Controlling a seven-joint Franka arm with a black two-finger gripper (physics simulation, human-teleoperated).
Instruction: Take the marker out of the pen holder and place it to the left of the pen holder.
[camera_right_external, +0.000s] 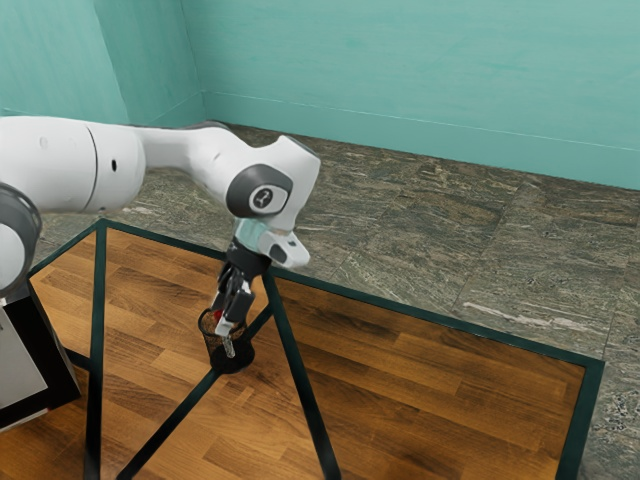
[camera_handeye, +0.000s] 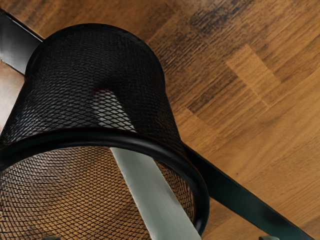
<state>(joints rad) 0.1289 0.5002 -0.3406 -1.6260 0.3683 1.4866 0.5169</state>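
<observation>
"Start with the largest things, please: materials and shapes."

"Walls (camera_right_external: 420, 80): teal, flat, faintly streaked. Floor (camera_right_external: 480, 230): grey-brown, stone-like, with pale veining. Surface (camera_right_external: 430, 400): warm brown wood in joined blocks, grain plainly visible, edged and crossed by flat dark green strips (camera_right_external: 303, 385)."

"And the arm (camera_right_external: 60, 165)?"

"Smooth white rounded casings with dark grey joint parts. Its end effector (camera_right_external: 227, 322) is black and is down at the pen holder (camera_handeye: 95, 135)."

"Describe that holder."

"A round cup of black wire mesh in a diamond pattern, with a thick, smooth ring for a rim. It rests on the surface, on top of a green strip."

"Where is the marker (camera_handeye: 155, 192)?"

"In the holder, at a slant. One end shows through the mesh; the pale grey, smooth, straight body passes out over the rim, toward the end effector."

"State of the end effector?"

"Open. Its two fingers (camera_handeye: 268, 238) stand well apart, with the marker between them and neither touching it."

"Anything smaller?"

"A small red patch (camera_right_external: 217, 316) near the rim in the exterior view. I cannot tell what it belongs to."

"Count, please."

"One surface, one arm, one end effector, two fingers, one pen holder, one marker."
</observation>
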